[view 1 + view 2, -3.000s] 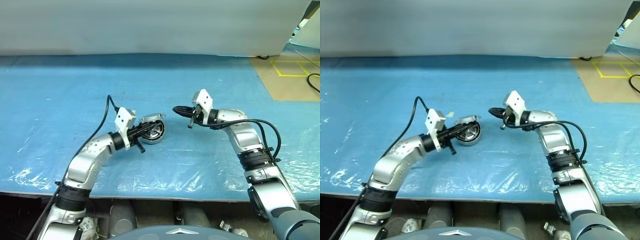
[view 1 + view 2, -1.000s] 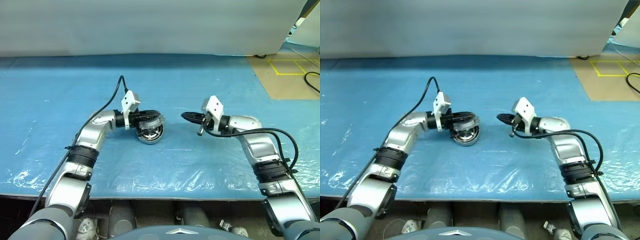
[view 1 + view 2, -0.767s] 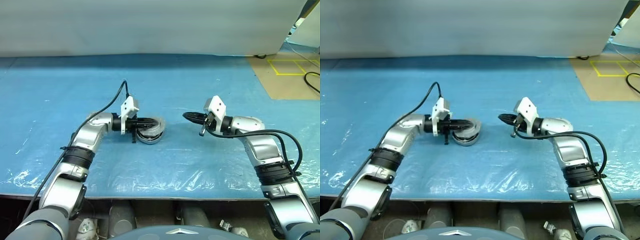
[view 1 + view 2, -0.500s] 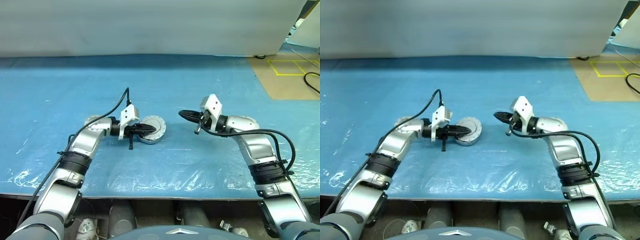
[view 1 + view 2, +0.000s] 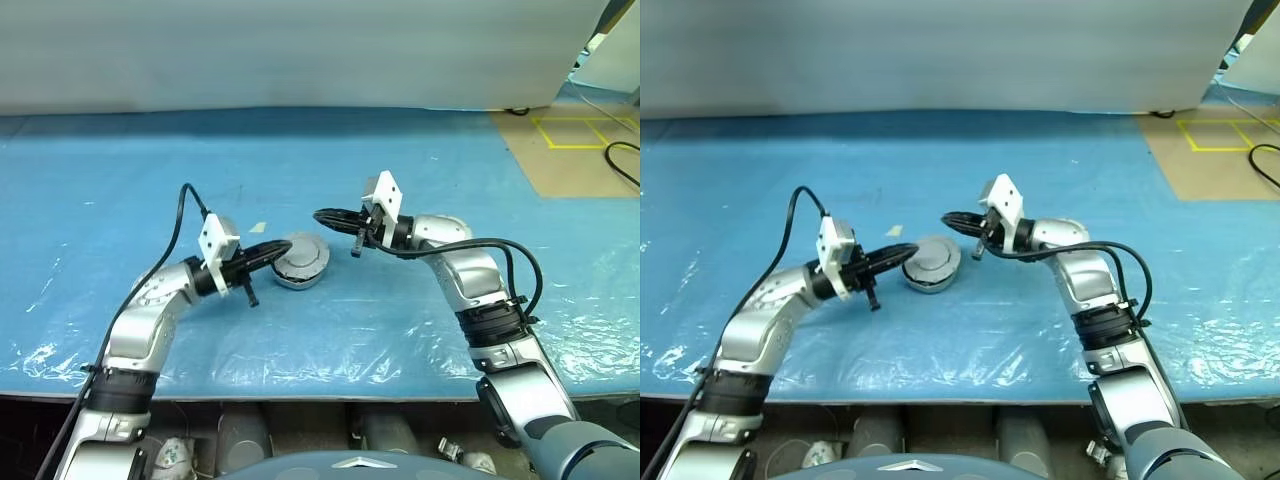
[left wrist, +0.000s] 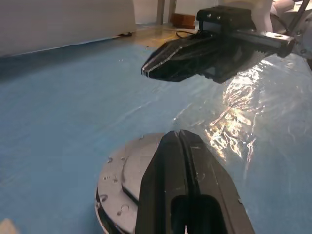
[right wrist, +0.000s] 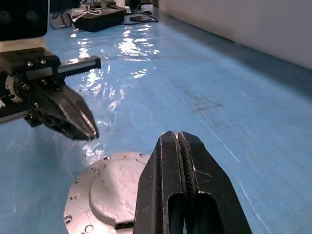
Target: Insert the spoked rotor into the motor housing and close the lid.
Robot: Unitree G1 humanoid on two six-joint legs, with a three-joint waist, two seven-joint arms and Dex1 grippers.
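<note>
A silver-grey round lid (image 5: 303,258) lies flat on top of the motor housing (image 5: 287,281), whose low side wall shows beneath it, at the middle of the blue table. The spoked rotor is hidden. My left gripper (image 5: 270,251) is shut and empty, its tip above the lid's left edge. From the right, my right gripper (image 5: 321,215) hovers shut and empty a little above the lid's far right edge. In the left wrist view my shut fingertips (image 6: 178,135) hang over the lid (image 6: 127,171). The right wrist view has the lid (image 7: 105,190) below the fingers.
Crinkled clear plastic film (image 5: 330,340) covers the blue table. A grey wall runs along the table's far edge. At the far right lies brown floor with yellow tape (image 5: 570,135). A small pale scrap (image 5: 257,227) lies just behind the left gripper.
The lid went from tilted over the open housing to lying flat on it. The left gripper drew back left; the right gripper swung left over the lid.
</note>
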